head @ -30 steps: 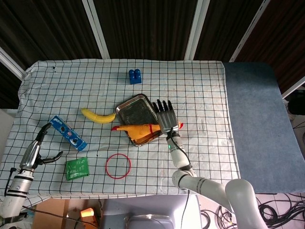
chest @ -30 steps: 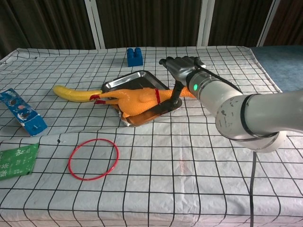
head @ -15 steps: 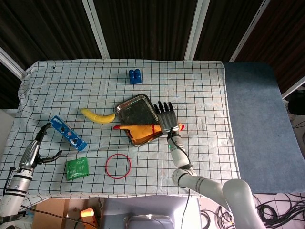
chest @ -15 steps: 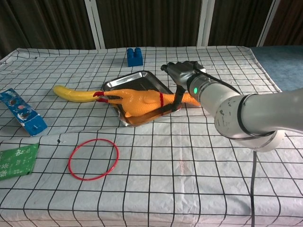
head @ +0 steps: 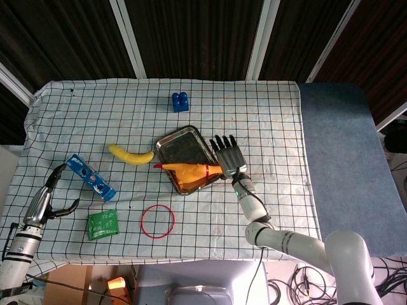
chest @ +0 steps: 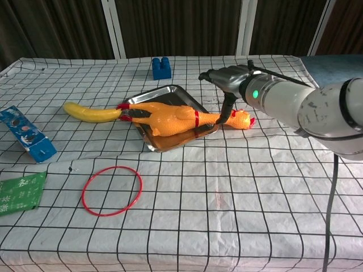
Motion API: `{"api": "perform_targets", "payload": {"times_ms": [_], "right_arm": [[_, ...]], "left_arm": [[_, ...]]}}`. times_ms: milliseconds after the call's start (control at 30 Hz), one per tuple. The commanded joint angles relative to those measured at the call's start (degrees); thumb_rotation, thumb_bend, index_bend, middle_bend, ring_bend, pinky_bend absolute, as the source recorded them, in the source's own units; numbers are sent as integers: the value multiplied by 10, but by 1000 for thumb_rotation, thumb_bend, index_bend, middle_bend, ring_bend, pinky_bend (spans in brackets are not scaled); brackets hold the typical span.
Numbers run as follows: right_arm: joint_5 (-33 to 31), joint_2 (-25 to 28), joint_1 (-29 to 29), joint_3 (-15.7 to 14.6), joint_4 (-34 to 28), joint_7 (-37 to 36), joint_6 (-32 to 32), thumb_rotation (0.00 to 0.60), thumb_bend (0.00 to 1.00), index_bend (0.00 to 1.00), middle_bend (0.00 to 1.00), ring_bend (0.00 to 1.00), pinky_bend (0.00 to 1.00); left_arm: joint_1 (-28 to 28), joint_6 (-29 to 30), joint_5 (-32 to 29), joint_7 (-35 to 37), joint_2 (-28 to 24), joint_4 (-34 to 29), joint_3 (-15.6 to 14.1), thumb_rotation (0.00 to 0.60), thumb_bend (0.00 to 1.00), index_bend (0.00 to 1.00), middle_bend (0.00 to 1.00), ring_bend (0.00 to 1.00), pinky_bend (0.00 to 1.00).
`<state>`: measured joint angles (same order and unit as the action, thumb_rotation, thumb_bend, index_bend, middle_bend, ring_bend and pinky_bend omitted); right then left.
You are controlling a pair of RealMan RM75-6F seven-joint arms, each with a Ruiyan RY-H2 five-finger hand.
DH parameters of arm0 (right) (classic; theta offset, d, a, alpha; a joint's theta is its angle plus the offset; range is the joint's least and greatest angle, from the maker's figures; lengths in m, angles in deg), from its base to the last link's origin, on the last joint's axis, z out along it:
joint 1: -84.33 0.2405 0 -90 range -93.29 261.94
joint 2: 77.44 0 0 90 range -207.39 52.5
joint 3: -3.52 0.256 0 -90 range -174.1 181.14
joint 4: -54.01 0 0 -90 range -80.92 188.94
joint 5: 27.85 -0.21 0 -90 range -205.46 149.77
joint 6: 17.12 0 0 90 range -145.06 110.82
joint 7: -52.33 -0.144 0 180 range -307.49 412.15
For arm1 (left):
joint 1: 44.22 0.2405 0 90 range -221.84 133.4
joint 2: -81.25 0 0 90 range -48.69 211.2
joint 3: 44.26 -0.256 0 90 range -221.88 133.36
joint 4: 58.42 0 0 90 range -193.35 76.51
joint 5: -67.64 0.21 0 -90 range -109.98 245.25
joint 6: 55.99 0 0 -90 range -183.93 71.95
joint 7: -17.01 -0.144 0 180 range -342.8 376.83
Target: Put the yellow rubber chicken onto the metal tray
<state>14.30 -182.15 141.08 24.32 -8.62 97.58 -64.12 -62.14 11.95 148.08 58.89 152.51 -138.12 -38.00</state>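
**Chest view first: chicken half on the tray, neck and head off it**

Chest view shows me the yellow rubber chicken [chest: 170, 119] lying lengthwise across the metal tray [chest: 144, 102], body over the pan, red feet poking past the rim at 9 o'clock toward the banana [chest: 91, 112], while the neck and head lie on the cloth past the rim at 3 o'clock. My right hand [chest: 229, 79] sits at the head end. A thumb reaches down to the neck, but I cannot tell from here whether it pinches the neck or has let go. To finish well, I judge the body needs nudging toward 10 o'clock so the head clears the rim, then a straight lift away so the soft rubber does not drag back out.

Head view puts the same hand [head: 229, 157] at 3 o'clock of the tray [head: 181, 136], fingers fanned over the cloth beyond the chicken's neck [head: 191, 171]; contact is hidden under the palm. My left hand [head: 49, 200] hovers over the table at 8 o'clock, fingers spread, holding nothing.

The surface is a white checked cloth [head: 267, 114], wrinkled, so things may snag when slid. On it are a blue block [head: 179, 101] at 12 o'clock of the tray, a blue packet [head: 91, 176], a green packet [head: 103, 223] and a red ring [head: 158, 220]. Dark panels with pale frames back the table; a blue-grey mat [head: 343, 165] lies to the right.
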Motion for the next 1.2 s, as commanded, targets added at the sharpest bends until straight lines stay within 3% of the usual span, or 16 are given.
{"api": "perform_targets", "payload": {"times_ms": [33, 267, 367, 433, 467, 533, 633, 733, 933, 1200], "right_arm": [[-19, 47, -14, -10, -56, -1, 0, 600, 0, 0, 0, 0, 0], [-6, 105, -37, -15, -141, -43, -6, 600, 0, 0, 0, 0, 0], [51, 148, -74, -32, -214, -75, -44, 600, 0, 0, 0, 0, 0], [158, 220, -147, -88, -308, -102, -122, 600, 9, 0, 0, 0, 0], [221, 268, -204, -135, -361, -101, -193, 600, 14, 0, 0, 0, 0], [307, 322, -280, -195, -399, -123, -290, 600, 19, 0, 0, 0, 0], [361, 348, -361, -242, -377, -167, -384, 600, 21, 0, 0, 0, 0], [370, 351, -421, -263, -337, -210, -441, 600, 23, 0, 0, 0, 0], [376, 339, -480, -265, -266, -306, -474, 600, 27, 0, 0, 0, 0], [408, 358, -497, -253, -264, -346, -479, 600, 30, 0, 0, 0, 0]], "left_arm": [[-1, -1, 0, 0, 0, -1, 0, 600, 333, 0, 0, 0, 100], [3, 9, 8, 1, -3, -8, -2, 600, 335, 0, 0, 0, 100], [15, 34, 23, -7, -10, -11, -8, 600, 353, 0, 0, 0, 87], [40, 69, 40, -73, -31, -8, -29, 600, 362, 0, 0, 0, 79], [65, 86, 39, -171, -51, -10, -50, 600, 364, 0, 0, 0, 78], [100, 121, 5, -327, -61, -57, -57, 600, 365, 0, 0, 0, 70], [138, 183, -23, -454, -43, -98, -57, 600, 364, 0, 0, 0, 51], [160, 215, 0, -472, -27, -104, -73, 600, 364, 0, 0, 0, 40], [168, 240, 76, -479, -22, -89, -98, 600, 364, 0, 0, 0, 28], [174, 248, 92, -483, -19, -83, -96, 600, 365, 0, 0, 0, 19]]}}
